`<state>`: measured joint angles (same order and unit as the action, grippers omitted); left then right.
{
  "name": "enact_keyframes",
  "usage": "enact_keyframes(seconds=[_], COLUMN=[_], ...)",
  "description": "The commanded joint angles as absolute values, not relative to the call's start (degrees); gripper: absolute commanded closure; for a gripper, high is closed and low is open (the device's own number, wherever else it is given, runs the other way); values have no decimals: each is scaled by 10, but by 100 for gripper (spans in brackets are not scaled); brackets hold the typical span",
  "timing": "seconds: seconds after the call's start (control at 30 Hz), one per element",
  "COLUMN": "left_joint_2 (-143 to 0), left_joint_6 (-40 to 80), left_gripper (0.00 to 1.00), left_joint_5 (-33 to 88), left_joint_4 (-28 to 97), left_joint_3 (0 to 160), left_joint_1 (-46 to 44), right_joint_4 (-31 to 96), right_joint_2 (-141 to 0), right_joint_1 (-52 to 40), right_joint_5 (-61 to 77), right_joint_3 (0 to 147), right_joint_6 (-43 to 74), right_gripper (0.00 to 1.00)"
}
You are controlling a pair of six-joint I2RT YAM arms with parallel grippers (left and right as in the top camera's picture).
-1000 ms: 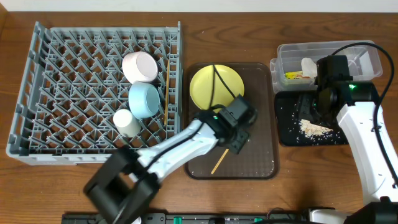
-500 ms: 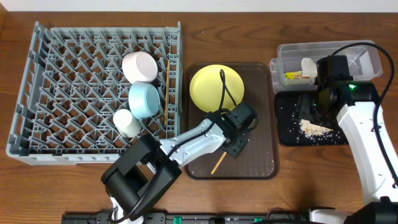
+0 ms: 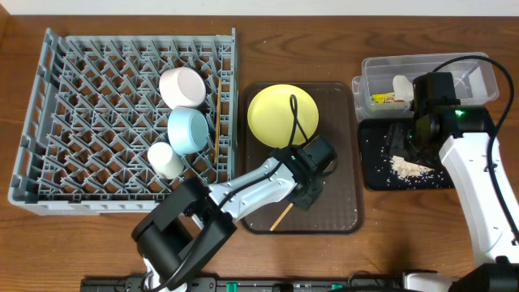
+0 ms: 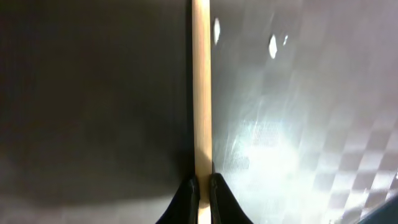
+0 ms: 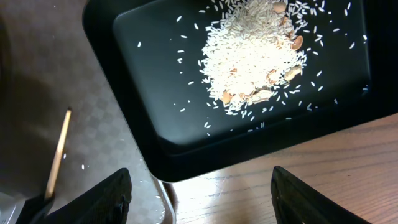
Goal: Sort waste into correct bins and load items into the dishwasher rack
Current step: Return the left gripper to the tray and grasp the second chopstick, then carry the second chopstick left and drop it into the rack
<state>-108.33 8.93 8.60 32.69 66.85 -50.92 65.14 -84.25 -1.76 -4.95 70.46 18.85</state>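
Black tray [image 5: 155,81] with scattered white rice [image 5: 249,56]

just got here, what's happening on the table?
The left claw is pinching a chopstick that lies on the brown tray, where the yellow plate also sits. The right claw hangs open over the black tray of rice. The white bowl, blue bowl and cup are already in the rack.

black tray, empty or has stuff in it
Not empty: a heap of white rice scraps lies in the black tray, loose grains scattered around it.
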Motion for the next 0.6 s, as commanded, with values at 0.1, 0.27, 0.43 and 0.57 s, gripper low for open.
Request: enact_keyframes(seconds=[0.1,0.27,0.43,0.57], left_joint_2=[-982,-892,-859,-875], left_joint_6=[73,73,73,73], left_gripper=[94,94,94,94], left_joint_5=[57,-23,-83,-82], left_joint_4=[357,355,344,327], left_joint_3=[707,710,710,710], left_joint_1=[-498,-444,-351,-276], right_joint_4=[653,654,654,654], right_joint_2=[-832,-832,-832,-832], right_joint_1=[-15,-15,-15,-15], right_joint_5=[-56,-55,-55,-55], right_joint_3=[712,712,712,712], right_joint_6=[183,184,184,184], right_gripper=[31,30,30,30])
